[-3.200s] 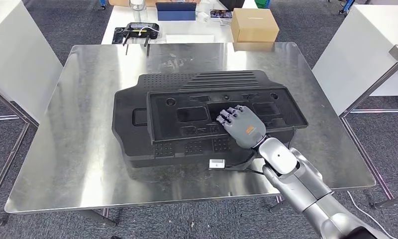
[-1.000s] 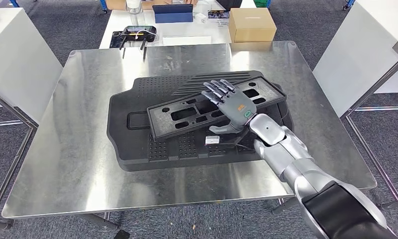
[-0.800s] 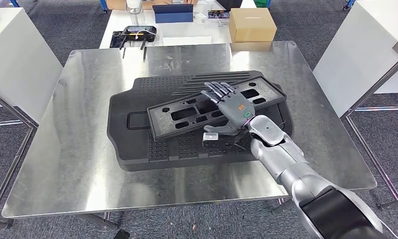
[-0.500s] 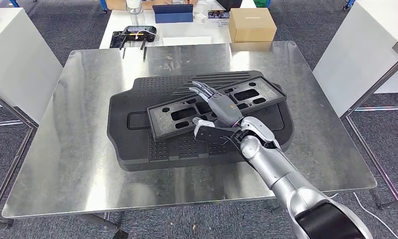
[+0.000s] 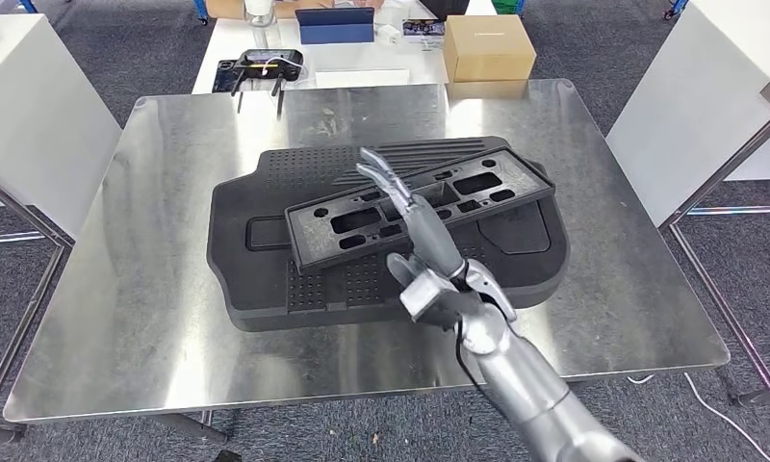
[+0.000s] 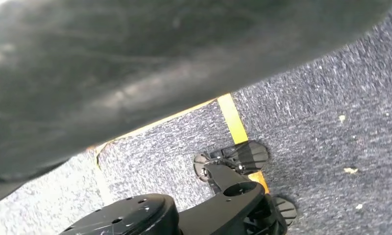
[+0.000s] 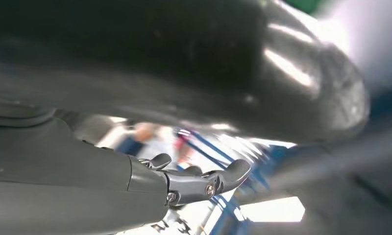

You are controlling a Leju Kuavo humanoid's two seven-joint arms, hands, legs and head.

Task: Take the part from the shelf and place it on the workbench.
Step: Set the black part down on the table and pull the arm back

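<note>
Now released, the part [image 5: 420, 204] lies on the surface [image 5: 160, 289]; the right hand [image 5: 415, 231], fingers apart, has been raised toward 6 o'clock.

On my head feed, the right hand [image 5: 422, 239] shows a grey palm shell and darker, slim fingers [image 5: 379, 176] with pale highlights along their segments. Behind it, a thick grey thumb [image 5: 407, 272] meets a silver wrist block, where a thin black cable loops down beside the brushed-silver forearm [image 5: 521, 380]. On my right wrist feed, the same hand [image 7: 135, 183] reads as smooth grey casing with dark glossy fingers [image 7: 211, 181] and a small round screw near the knuckle.
</note>
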